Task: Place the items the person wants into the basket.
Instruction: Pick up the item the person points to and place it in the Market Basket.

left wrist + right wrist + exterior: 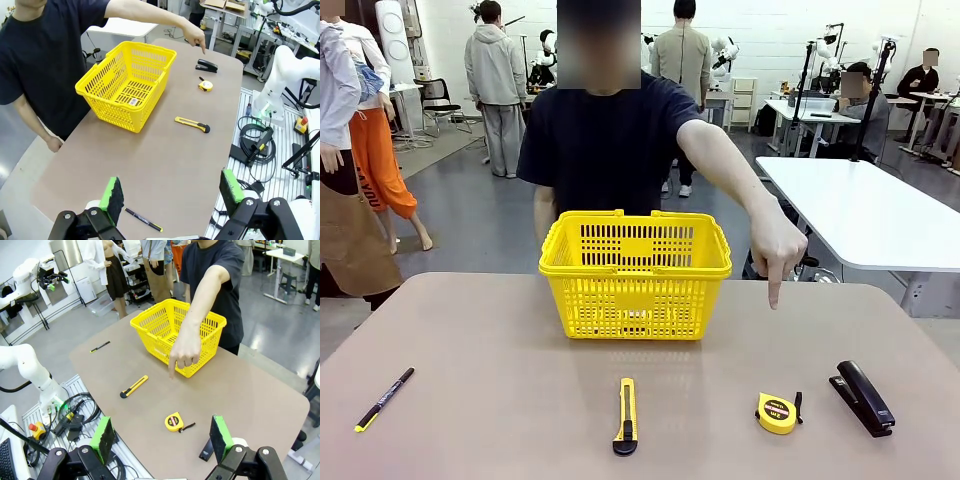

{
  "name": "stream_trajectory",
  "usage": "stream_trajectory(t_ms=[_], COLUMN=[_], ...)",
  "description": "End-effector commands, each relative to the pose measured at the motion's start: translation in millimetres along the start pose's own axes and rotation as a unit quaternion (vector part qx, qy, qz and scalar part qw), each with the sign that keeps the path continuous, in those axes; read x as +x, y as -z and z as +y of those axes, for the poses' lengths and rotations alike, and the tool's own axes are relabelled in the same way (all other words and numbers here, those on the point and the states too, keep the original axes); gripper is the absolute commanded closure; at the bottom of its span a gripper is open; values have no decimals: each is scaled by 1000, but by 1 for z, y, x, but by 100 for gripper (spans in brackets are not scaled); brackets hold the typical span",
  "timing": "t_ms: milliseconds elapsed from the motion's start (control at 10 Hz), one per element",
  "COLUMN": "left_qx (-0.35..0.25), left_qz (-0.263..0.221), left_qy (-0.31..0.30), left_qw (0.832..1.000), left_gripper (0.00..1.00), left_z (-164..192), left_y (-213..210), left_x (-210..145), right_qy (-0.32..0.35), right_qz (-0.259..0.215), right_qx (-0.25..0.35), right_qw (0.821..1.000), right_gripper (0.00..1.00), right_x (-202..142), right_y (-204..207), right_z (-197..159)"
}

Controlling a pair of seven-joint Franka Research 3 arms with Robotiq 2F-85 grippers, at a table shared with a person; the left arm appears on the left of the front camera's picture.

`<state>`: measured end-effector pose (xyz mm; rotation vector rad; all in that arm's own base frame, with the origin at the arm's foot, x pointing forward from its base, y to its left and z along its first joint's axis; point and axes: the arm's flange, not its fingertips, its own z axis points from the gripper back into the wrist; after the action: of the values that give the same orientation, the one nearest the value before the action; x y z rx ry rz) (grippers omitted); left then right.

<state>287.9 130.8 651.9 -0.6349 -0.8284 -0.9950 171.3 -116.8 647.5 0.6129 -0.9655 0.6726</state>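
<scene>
Front view, item one: tape measure (pixel 776 413), small, round and yellow. It lies flat on the table (pixel 500 340) at the robot's near right, between utility knife (pixel 626 415) and stapler (pixel 863 398). The person's hand (pixel 778 245) points down toward it.

Basket (pixel 635 270): upright, far centre, nothing seen inside.

Right gripper (pixel 161 436): jaws wide, nothing held. Left gripper (pixel 171 192): likewise.

Handling advice: the right arm looks nearer. Descend straight over the case, clear of the stapler, and close across its flat sides.
</scene>
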Motion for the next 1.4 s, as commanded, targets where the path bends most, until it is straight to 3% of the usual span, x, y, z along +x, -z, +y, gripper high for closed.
stream_trajectory(t_ms=[0, 100, 400, 800, 1000, 1300], left_qx=[-4, -4, -4, -4, -4, -4], left_qz=[-8, -8, -8, -8, -8, -8], left_qy=[12, 12, 12, 12, 12, 12], left_qw=[1000, 1000, 1000, 1000, 1000, 1000], left_gripper=[0, 0, 0, 0, 0, 0], left_z=[1, 1, 1, 1, 1, 1], left_y=[-1, -1, -1, -1, -1, -1], left_x=[0, 0, 0, 0, 0, 0], right_qy=[0, 0, 4, -12, -27, -24], right_qz=[-1, 0, 166, 345, 387, 410], right_qx=[2, 0, -72, -117, -127, -130], right_qw=[1000, 1000, 983, 931, 913, 903], right_gripper=[0, 0, 0, 0, 0, 0], right_x=[-1, 0, 28, 29, 16, 7], right_y=[2, 0, 72, 169, 209, 237], right_z=[-1, 0, 10, 24, 28, 25])
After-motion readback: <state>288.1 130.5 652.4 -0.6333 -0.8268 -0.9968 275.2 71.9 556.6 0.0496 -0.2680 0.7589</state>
